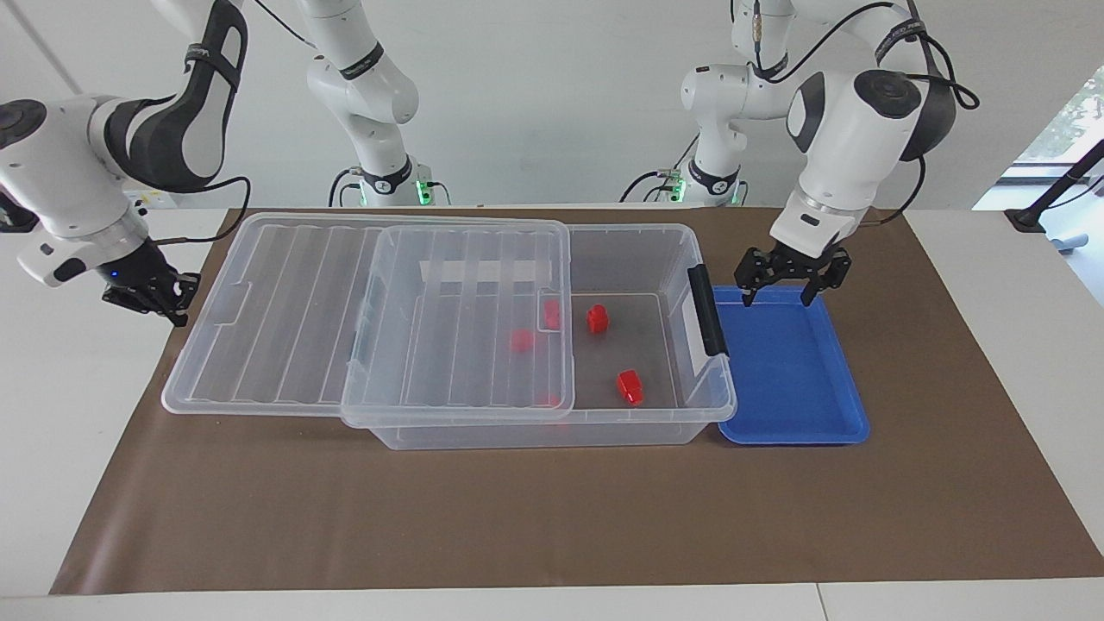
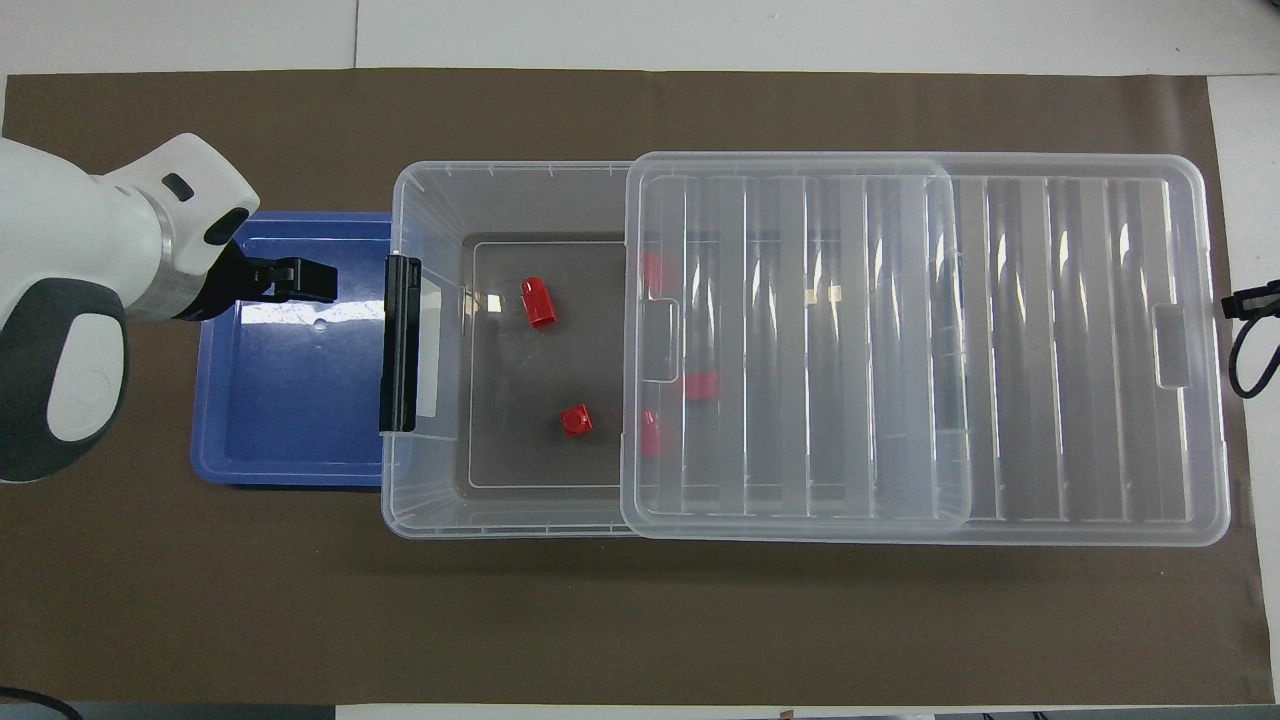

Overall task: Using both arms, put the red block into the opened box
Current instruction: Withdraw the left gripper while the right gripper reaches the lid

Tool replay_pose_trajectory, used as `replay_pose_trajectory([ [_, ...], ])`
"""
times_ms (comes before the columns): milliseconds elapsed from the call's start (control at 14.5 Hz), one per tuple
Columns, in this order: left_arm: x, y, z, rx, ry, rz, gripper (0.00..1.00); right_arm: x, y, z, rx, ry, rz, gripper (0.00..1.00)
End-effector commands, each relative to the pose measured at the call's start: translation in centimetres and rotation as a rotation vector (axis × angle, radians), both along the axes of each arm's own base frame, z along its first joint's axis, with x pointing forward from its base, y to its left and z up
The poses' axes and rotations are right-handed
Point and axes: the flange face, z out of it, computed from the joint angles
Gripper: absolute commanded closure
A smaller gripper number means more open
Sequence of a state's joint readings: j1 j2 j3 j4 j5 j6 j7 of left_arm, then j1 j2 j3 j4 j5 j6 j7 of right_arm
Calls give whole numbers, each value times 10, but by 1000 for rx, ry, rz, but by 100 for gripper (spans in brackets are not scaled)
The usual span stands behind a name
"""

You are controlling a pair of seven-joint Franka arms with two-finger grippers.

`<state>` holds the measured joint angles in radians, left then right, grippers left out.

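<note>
The clear box (image 1: 552,434) (image 2: 425,515) stands mid-table. Its ribbed lid (image 1: 285,310) (image 2: 1050,350) is slid toward the right arm's end, so the end by the black latch (image 1: 707,310) is uncovered. Two red blocks (image 1: 597,318) (image 1: 630,386) (image 2: 538,301) (image 2: 575,420) lie on the bare box floor. More red blocks (image 1: 521,340) (image 2: 701,385) show through the lid. My left gripper (image 1: 792,285) (image 2: 318,281) hangs open and empty over the blue tray. My right gripper (image 1: 168,302) (image 2: 1232,303) is shut on nothing, just off the lid's outer end.
A shallow blue tray (image 1: 793,379) (image 2: 290,400) lies beside the box's latch end, with nothing in it. A brown mat (image 1: 552,517) covers the table. My two arms' white bases (image 1: 379,172) (image 1: 711,172) stand at the robots' edge.
</note>
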<state>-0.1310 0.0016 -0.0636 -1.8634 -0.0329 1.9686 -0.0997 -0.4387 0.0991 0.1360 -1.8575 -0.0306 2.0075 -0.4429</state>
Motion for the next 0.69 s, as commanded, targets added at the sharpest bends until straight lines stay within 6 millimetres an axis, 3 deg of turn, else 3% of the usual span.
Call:
replay_pose_trajectory([
  [0, 1, 29, 16, -20, 12, -39, 0, 0, 25, 0, -11, -6, -19, 100],
  [138, 3, 48, 39, -15, 31, -66, 0, 7, 53, 0, -7, -3, -20, 100],
  [275, 3, 51, 63, -14, 37, -89, 0, 12, 80, 1, -3, -4, -49, 100],
  [619, -1, 53, 101, 0, 64, -96, 0, 17, 138, 1, 4, 6, -103, 100],
])
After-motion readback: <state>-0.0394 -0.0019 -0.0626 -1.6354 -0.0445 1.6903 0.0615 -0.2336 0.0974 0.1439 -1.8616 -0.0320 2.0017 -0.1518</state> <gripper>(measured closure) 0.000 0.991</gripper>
